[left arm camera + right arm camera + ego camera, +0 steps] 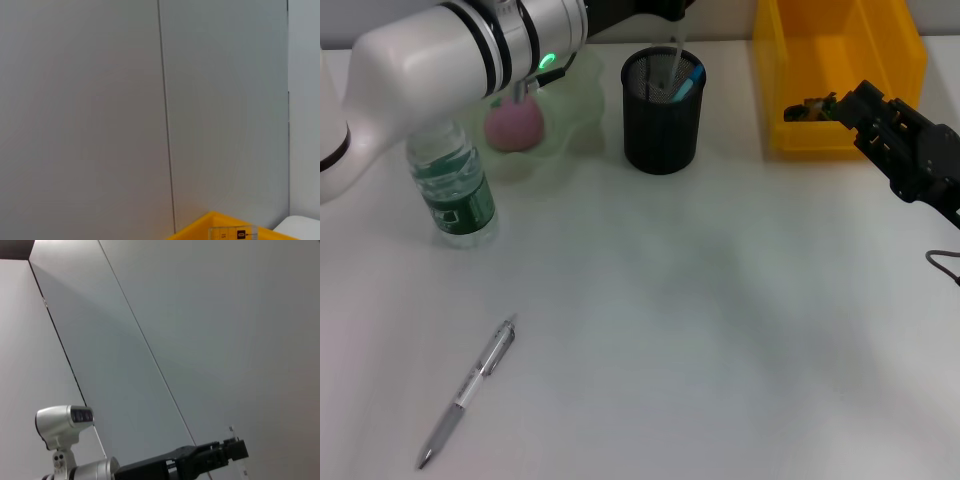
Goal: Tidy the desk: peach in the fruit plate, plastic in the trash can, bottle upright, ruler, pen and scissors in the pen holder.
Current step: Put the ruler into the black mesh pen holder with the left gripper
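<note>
My left arm reaches across the back of the desk, and its gripper (665,10) is above the black mesh pen holder (660,115), shut on a clear ruler (676,50) whose lower end is inside the holder. The ruler's tip (232,233) shows in the left wrist view. The right wrist view shows that left gripper (235,450) from afar. A blue-handled item (692,80) stands in the holder. The pink peach (513,125) lies in the pale green fruit plate (575,95). The bottle (455,185) stands upright. A pen (470,388) lies on the desk at front left. My right gripper (845,105) hovers at the yellow trash can (840,60).
A dark scrap (805,110) lies inside the yellow trash can. The white desk (720,330) stretches out in front of the holder. A cable (942,262) shows at the right edge. The left arm's wrist camera appears in the right wrist view.
</note>
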You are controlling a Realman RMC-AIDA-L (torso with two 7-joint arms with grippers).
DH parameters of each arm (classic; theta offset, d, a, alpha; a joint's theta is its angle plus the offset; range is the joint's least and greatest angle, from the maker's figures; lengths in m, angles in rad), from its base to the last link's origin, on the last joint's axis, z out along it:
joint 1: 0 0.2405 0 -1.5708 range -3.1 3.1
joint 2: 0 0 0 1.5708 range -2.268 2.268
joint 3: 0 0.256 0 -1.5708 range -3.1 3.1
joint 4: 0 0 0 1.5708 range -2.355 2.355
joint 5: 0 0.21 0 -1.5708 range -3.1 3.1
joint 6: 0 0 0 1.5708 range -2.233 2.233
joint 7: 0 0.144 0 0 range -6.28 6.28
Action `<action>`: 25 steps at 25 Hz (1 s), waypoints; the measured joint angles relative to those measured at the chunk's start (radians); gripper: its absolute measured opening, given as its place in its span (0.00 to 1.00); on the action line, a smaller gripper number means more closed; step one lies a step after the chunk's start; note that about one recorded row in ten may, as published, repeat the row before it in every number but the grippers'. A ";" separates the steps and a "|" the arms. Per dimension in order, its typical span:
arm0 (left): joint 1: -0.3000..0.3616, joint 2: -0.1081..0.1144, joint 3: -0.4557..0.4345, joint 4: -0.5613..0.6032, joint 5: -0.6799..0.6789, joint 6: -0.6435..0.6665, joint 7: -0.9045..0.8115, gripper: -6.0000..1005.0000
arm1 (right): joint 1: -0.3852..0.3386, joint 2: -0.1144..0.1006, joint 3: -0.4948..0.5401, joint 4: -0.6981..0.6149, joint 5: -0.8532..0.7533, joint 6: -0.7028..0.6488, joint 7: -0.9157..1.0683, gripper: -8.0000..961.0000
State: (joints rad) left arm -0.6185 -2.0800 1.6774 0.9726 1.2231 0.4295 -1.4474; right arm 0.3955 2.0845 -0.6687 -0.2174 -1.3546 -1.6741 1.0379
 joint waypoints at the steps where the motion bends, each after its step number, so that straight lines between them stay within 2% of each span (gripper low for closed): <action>1: 0.000 0.000 0.002 -0.013 -0.033 0.001 0.033 0.39 | 0.001 0.000 0.000 0.000 0.000 0.000 -0.001 0.40; 6: 0.000 0.000 0.005 -0.023 -0.074 0.002 0.076 0.39 | 0.005 0.000 0.000 0.000 0.000 0.001 -0.001 0.40; 7: 0.001 0.000 0.012 -0.062 -0.185 0.021 0.182 0.39 | 0.005 0.000 0.000 0.000 0.000 0.001 -0.001 0.40; 8: 0.000 0.000 0.013 -0.080 -0.225 0.040 0.216 0.39 | 0.007 0.000 0.000 0.000 0.000 0.001 -0.001 0.40; 25: 0.002 0.000 0.013 -0.129 -0.264 0.073 0.292 0.39 | 0.016 0.000 -0.007 0.000 0.000 0.001 -0.003 0.40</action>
State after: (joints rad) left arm -0.6166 -2.0800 1.6906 0.8438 0.9587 0.5021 -1.1554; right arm 0.4111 2.0847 -0.6759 -0.2178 -1.3545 -1.6733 1.0349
